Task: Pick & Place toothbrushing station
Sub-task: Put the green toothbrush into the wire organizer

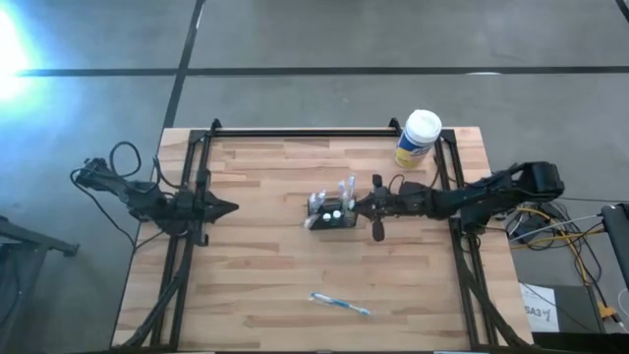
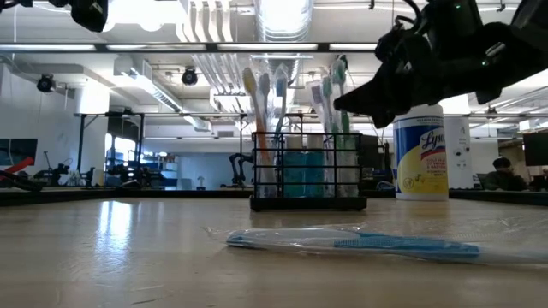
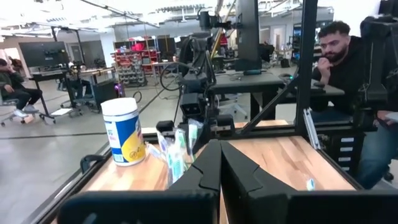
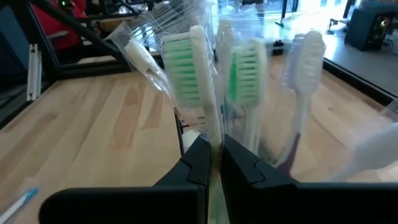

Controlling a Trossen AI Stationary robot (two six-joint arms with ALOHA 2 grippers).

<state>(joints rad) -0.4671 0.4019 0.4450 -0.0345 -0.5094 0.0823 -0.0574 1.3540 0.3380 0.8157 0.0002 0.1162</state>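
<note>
The toothbrushing station, a small black mesh caddy [image 1: 329,218] [image 2: 308,175], stands mid-table with several wrapped toothbrushes upright in it, heads up. My right gripper [image 1: 357,205] [image 2: 340,104] [image 4: 213,155] reaches in from the table's right at the level of the brush tops, shut on one wrapped toothbrush with green bristles [image 4: 191,62]. Another wrapped toothbrush with a blue handle [image 1: 339,304] [image 2: 368,243] lies flat near the table's front edge. My left gripper [image 1: 234,207] [image 3: 219,155] hangs shut over the table's left side, pointing level at the caddy, with nothing in it. My right gripper pinches the green-bristled toothbrush by its handle [image 4: 209,127], just below the head, between its two fingers. The fingers come nearly level from the table's right and lie across the handle. The brush stands upright among the others; the gripper hides its lower end.
A yellow canister with a white lid [image 1: 418,138] [image 2: 419,154] [image 3: 123,130] stands at the far right corner. Black frame rails [image 1: 305,132] run along the table's far, left and right edges. A person [image 3: 339,59] sits beyond the table.
</note>
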